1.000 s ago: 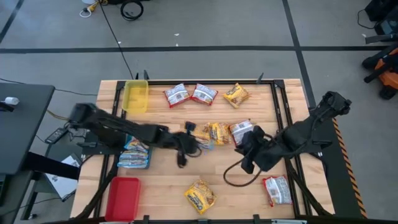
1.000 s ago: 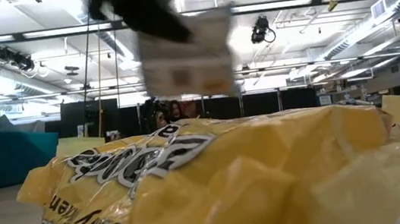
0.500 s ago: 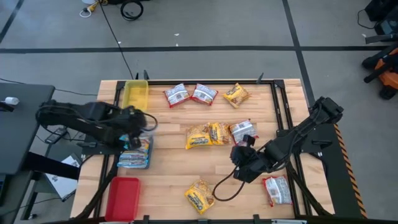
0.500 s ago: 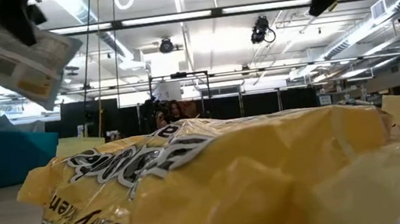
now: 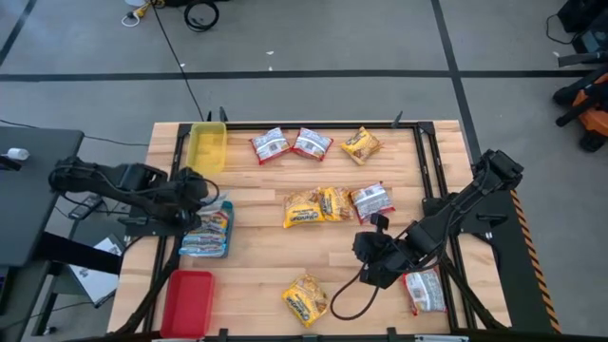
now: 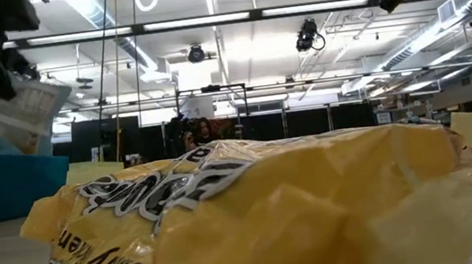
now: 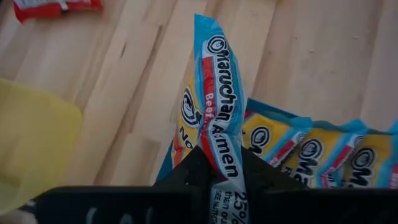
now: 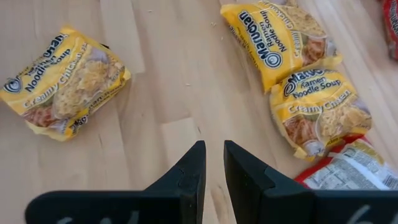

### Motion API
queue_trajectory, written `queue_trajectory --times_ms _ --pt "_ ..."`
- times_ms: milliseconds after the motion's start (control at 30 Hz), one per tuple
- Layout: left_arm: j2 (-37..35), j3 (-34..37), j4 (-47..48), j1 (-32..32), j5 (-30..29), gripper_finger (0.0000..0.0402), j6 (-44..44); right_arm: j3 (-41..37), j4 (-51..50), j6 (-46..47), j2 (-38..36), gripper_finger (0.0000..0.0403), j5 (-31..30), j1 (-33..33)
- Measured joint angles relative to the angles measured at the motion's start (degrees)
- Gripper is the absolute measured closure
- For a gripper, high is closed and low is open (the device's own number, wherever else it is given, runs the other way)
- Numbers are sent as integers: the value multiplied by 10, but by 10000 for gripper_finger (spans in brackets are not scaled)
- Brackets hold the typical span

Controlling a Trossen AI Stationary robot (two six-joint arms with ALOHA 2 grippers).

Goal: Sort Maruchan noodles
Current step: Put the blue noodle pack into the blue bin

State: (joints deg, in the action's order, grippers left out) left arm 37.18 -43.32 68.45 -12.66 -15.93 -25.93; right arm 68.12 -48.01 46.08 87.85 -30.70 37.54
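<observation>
My left gripper [image 5: 197, 193] is at the table's left side, shut on a blue-and-white Maruchan packet [image 7: 214, 112] just above the blue tray [image 5: 206, 235], which holds several like packets [image 7: 311, 163]. In the low view the same packet [image 6: 15, 112] hangs at the upper left. My right gripper [image 8: 212, 163] hovers over bare wood right of centre; its fingers stand a narrow gap apart with nothing between them. A yellow packet [image 8: 63, 81] lies ahead of it, and two yellow ones [image 8: 298, 74] and a red one [image 8: 348, 167] lie to the side. My left gripper pinches the blue packet's two flat faces between its two fingers, near one end [image 7: 222, 165]. The fingers slant down from above. The packet stands edge-on and sticks out past the fingertips, lifted clear above the tray and the table.
A yellow tray [image 5: 207, 145] stands at the far left and a red tray [image 5: 188, 299] at the near left. Two red packets [image 5: 290, 143] and a yellow one [image 5: 360, 144] lie along the far edge. Another red one [image 5: 423, 290] lies near right, and a yellow packet [image 6: 272, 209] fills the low view.
My left gripper has carried the blue packet from the table's middle toward the left edge, rolling as it went, and now stands over the blue tray. My right gripper has sunk and drifted toward the near edge.
</observation>
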Motion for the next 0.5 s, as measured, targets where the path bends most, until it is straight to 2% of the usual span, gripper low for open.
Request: queue_trajectory --times_ms 200,500 --pt "-37 54 -53 0 62 357 7 0 0 23 0 340 3 0" --pt "-34 54 -170 0 67 357 -6 0 8 23 0 340 -8 -10"
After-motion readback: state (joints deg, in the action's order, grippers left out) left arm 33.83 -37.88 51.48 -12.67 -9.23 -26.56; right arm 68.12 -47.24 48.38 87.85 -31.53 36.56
